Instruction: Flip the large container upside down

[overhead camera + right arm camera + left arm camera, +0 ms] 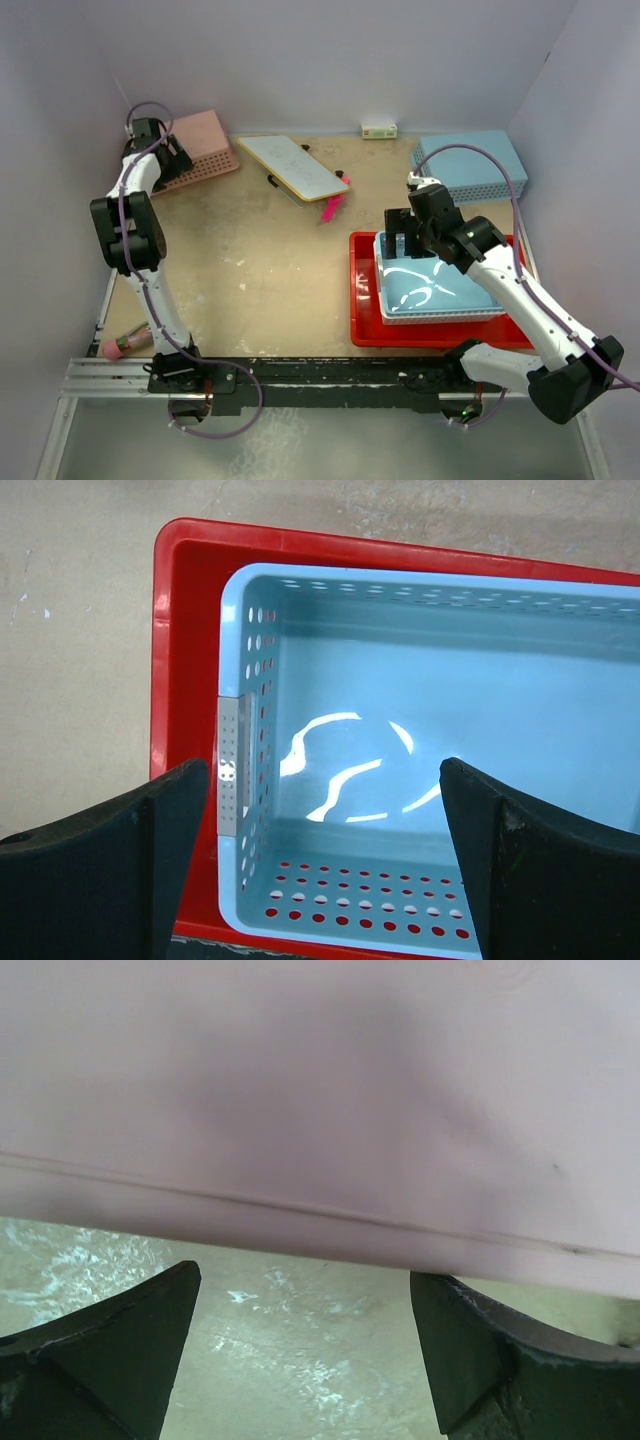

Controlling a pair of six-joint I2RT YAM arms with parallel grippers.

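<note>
The large container, a glossy red tray [362,290], sits open side up on the table's right half. A light-blue perforated basket [440,290] sits inside it. In the right wrist view the red tray [185,650] frames that basket [450,700]. My right gripper [402,243] hovers open and empty above the basket's far left corner; its fingers [120,870] straddle the basket's left wall. My left gripper [165,150] is at the far left, open and empty, close to the pink perforated basket [205,150], whose pink side [320,1110] fills the left wrist view.
A second light-blue basket [470,165] lies upside down at the back right. A white board [292,168] with a pink marker [330,208] lies at the back centre. A small white box [380,130] sits by the back wall. A pink-tipped object [125,345] lies near left.
</note>
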